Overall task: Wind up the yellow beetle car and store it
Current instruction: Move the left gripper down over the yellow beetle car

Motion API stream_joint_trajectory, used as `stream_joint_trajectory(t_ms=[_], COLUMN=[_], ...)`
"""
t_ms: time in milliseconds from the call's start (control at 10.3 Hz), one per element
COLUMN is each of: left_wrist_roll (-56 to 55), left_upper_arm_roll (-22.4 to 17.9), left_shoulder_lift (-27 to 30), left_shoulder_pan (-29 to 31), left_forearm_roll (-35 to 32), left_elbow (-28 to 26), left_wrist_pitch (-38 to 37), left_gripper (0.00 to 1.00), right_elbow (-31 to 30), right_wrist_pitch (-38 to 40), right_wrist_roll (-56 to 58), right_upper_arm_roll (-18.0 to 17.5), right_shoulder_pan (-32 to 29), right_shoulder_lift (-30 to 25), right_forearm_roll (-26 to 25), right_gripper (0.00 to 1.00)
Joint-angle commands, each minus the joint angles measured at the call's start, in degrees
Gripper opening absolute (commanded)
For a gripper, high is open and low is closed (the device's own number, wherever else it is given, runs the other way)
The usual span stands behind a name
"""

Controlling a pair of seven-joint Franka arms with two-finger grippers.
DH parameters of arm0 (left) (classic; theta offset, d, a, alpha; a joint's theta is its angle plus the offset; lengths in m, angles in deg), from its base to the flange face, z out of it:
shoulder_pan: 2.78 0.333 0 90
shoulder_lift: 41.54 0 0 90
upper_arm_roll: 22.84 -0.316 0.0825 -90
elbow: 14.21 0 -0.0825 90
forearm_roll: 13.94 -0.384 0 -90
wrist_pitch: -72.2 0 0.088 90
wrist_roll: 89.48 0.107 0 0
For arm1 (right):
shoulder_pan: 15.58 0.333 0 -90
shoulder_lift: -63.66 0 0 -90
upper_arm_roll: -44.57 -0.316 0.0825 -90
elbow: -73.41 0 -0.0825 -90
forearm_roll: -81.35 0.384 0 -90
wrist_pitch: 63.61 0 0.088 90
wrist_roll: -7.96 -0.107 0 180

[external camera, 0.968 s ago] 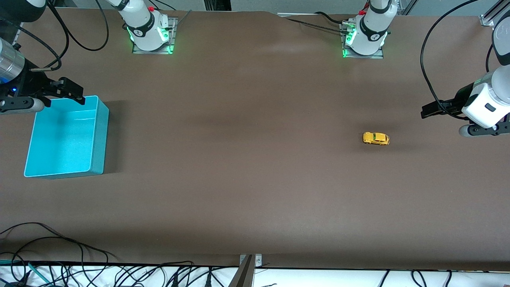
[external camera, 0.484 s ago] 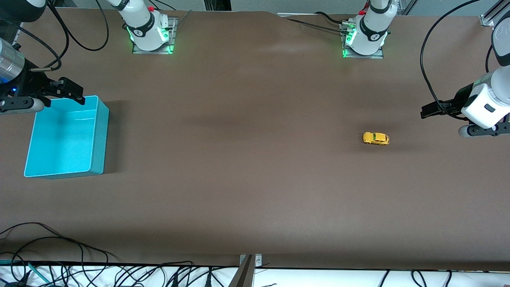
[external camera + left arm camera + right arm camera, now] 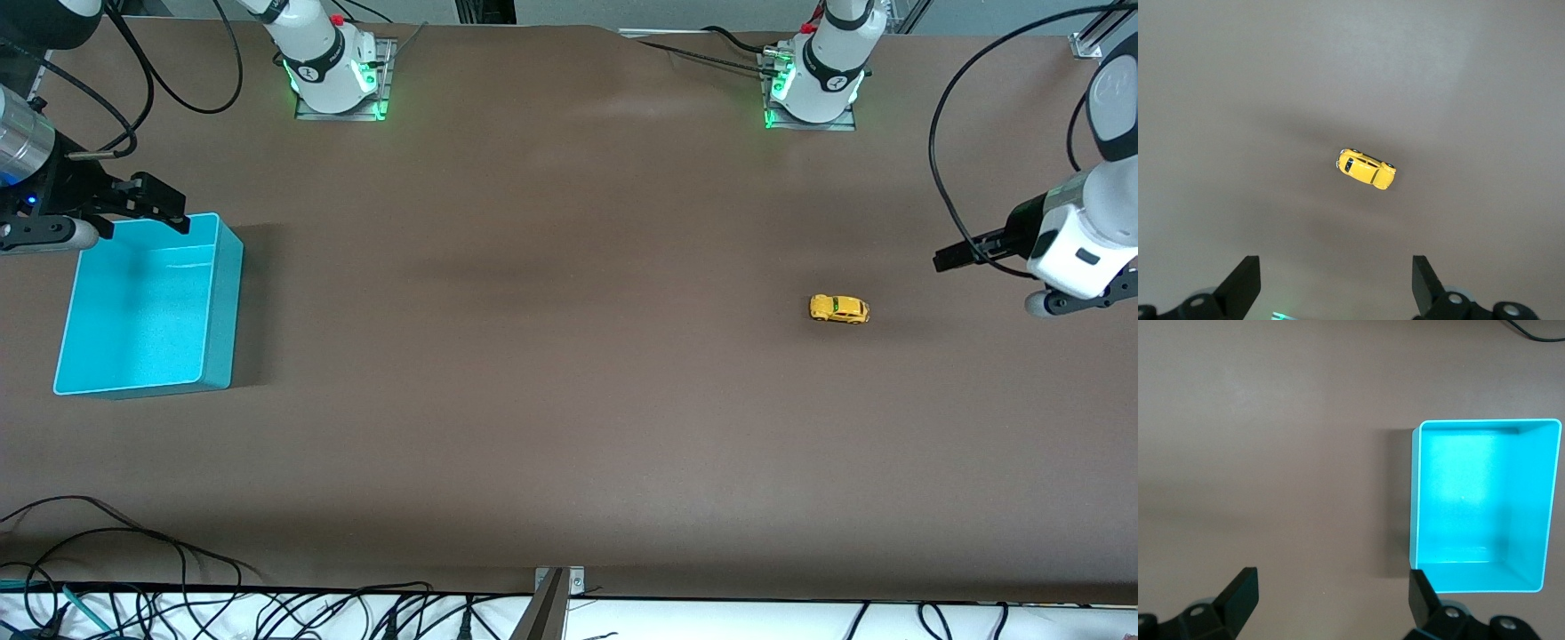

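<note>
The yellow beetle car (image 3: 838,308) stands on its wheels on the brown table, toward the left arm's end. My left gripper (image 3: 951,260) hangs in the air beside it, closer to the table's end, open and empty. In the left wrist view the car (image 3: 1365,169) lies ahead of the open left gripper (image 3: 1335,263), well clear of both fingers. My right gripper (image 3: 142,218) hovers open over the edge of the turquoise bin (image 3: 227,311) that lies toward the bases. In the right wrist view the bin (image 3: 1413,500) is empty and the right gripper (image 3: 1331,577) holds nothing.
Both arm bases (image 3: 333,71) (image 3: 813,80) stand along the table's edge farthest from the front camera. Loose cables (image 3: 133,569) run along the edge nearest that camera. A wide stretch of bare brown table separates the car from the bin.
The left arm has shifted slightly, bringing its gripper a little closer to the car. The car, the bin and the right arm have not moved.
</note>
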Motion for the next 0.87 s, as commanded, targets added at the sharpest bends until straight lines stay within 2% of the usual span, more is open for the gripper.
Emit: stream_joint_trajectory(t_ms=[0,97,387,581,774], left_wrist_roll=[-11.8,-14.5,-30.3,-38.1,-46.5], left_upper_arm_roll=[0.1,0.1,0.1,0.1,0.1], left_shoulder_lift=[-1.6,-1.7,-1.7,-2.5,-5.6], left_shoulder_pan=[0.0,0.1,0.6,2.5,2.2], left_forearm_roll=[-0.1,1.3,2.4,6.2,7.3], left_elbow=[-1.6,-3.6,-12.3,-17.2,-18.7], left_wrist_pitch=[0.2,1.1,11.6,18.7,23.3], left_gripper=[1.0,1.0,1.0,1.0,1.0], right_elbow=[0.4,0.4,0.4,0.4,0.3], right_wrist_pitch=[0.3,0.3,0.3,0.3,0.3], right_wrist_roll=[1.0,1.0,1.1,1.0,1.0], right_upper_arm_roll=[0.4,0.4,0.4,0.4,0.4], right_shoulder_pan=[0.1,0.1,0.1,0.1,0.1], right_shoulder_lift=[0.0,0.1,0.2,0.2,0.2], right_forearm_roll=[1.1,1.1,1.1,1.1,1.1], right_gripper=[1.0,1.0,1.0,1.0,1.0])
